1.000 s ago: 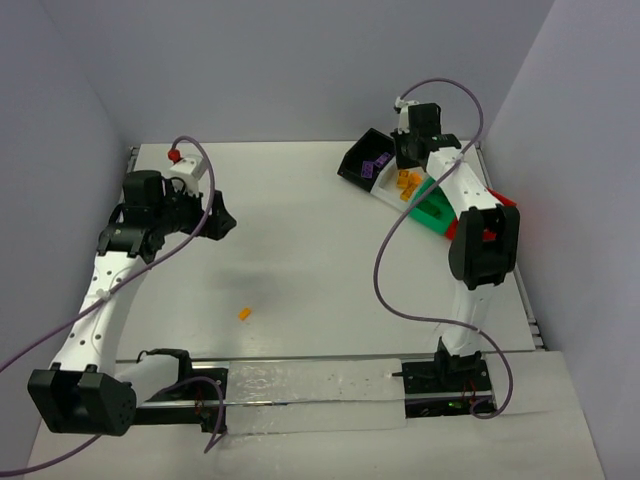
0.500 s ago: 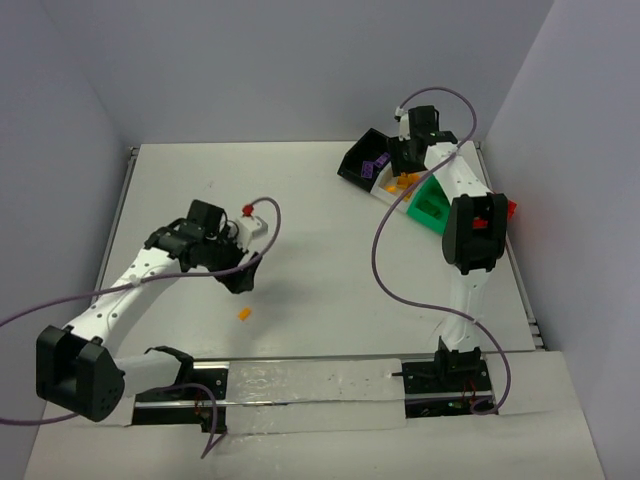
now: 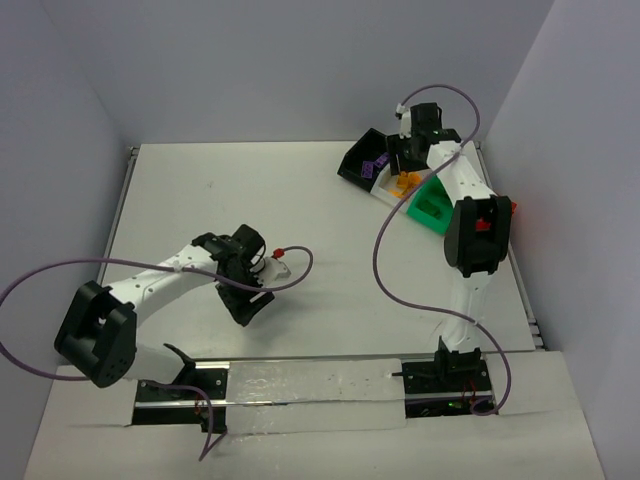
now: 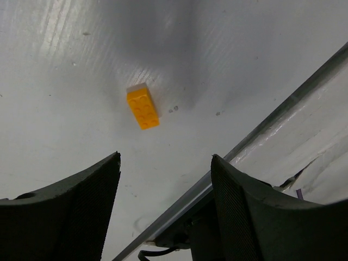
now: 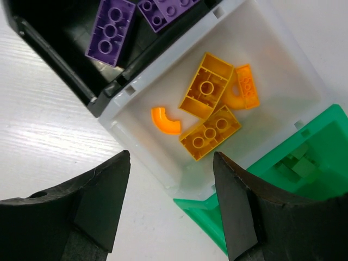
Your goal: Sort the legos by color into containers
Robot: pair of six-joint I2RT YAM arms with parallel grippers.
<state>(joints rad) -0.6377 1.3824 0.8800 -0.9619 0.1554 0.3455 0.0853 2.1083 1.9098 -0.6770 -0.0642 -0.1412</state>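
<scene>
One orange lego brick lies on the white table just ahead of my left gripper, whose jaws stand open and empty above it. In the top view the left gripper hides that brick. My right gripper is open and empty over the near edge of the white bin, where several orange legos lie, among them a curved piece. Purple bricks lie in the black bin. The green bin holds green pieces.
The joined bins stand at the back right, under the right gripper. A metal rail runs along the table's near edge, close to the left gripper. Purple cables loop off both arms.
My left arm has swung down towards the table's near edge and now hangs over the orange brick, jaws slightly narrower. The right arm has shifted a little over the bins.
</scene>
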